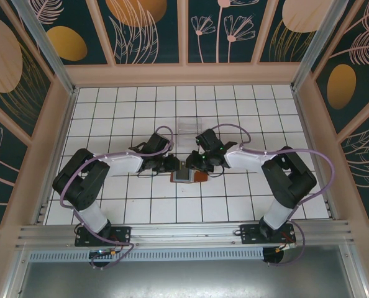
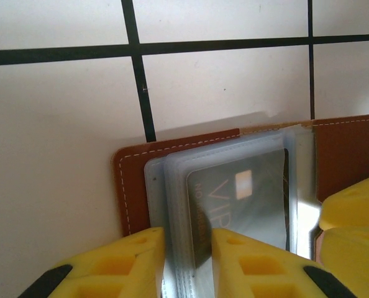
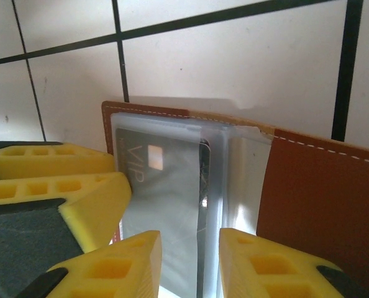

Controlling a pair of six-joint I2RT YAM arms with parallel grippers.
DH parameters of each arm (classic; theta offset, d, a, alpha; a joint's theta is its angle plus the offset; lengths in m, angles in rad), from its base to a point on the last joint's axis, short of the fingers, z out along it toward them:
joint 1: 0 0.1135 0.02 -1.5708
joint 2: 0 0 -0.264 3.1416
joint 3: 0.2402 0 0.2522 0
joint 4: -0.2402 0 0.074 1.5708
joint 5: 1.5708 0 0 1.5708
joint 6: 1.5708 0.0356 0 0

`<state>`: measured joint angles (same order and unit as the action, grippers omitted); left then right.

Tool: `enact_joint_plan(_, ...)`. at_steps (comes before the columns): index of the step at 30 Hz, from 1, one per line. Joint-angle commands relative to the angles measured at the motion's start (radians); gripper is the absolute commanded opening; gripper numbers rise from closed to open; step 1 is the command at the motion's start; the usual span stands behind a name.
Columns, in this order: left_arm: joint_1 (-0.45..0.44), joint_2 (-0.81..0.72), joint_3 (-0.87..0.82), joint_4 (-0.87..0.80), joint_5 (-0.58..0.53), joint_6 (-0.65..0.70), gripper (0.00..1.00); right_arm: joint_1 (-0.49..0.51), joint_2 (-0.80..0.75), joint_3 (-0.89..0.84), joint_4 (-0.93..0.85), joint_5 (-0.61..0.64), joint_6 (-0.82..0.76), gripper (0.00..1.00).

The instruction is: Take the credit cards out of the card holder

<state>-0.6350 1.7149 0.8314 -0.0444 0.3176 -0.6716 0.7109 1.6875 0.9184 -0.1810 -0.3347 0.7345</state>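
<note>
The brown card holder (image 1: 200,178) lies open on the tiled table, its clear sleeves facing up. A grey credit card (image 2: 246,192) marked VIP sits in the top sleeve, also visible from the right wrist as the same credit card (image 3: 163,186). My left gripper (image 2: 189,239) is part open over the left edge of the sleeves and that card's corner. My right gripper (image 3: 191,242) is part open over the sleeve stack near the fold, beside the brown flap (image 3: 315,198). From above, the left gripper (image 1: 172,164) and right gripper (image 1: 197,162) meet over the holder. Other cards are hidden.
A clear plastic stand (image 1: 189,128) sits just behind the two grippers. The right gripper's yellow fingers (image 2: 358,211) crowd the holder's right side, and the left gripper's fingers (image 3: 54,180) crowd its left. Raised walls (image 1: 60,124) border the table.
</note>
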Motion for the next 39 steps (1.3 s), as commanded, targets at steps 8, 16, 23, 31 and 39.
enact_joint_plan(8, -0.003, 0.005, -0.023, -0.06, 0.002, -0.008, 0.27, 0.014, 0.05, 0.061, 0.015, -0.018, -0.002, 0.28)
enact_joint_plan(16, -0.003, 0.012, -0.014, -0.063, 0.004, -0.008, 0.26, 0.022, 0.087, 0.106, -0.039, 0.024, -0.027, 0.27)
enact_joint_plan(23, -0.003, 0.007, -0.017, -0.066, 0.003, -0.008, 0.26, 0.037, 0.096, 0.133, -0.09, 0.073, -0.042, 0.27)
enact_joint_plan(31, -0.003, 0.008, -0.022, -0.066, 0.001, -0.008, 0.26, 0.051, 0.106, 0.15, -0.131, 0.116, -0.045, 0.27)
enact_joint_plan(39, -0.003, 0.008, -0.016, -0.068, 0.002, -0.008, 0.26, 0.057, 0.112, 0.155, -0.129, 0.118, -0.044, 0.27)
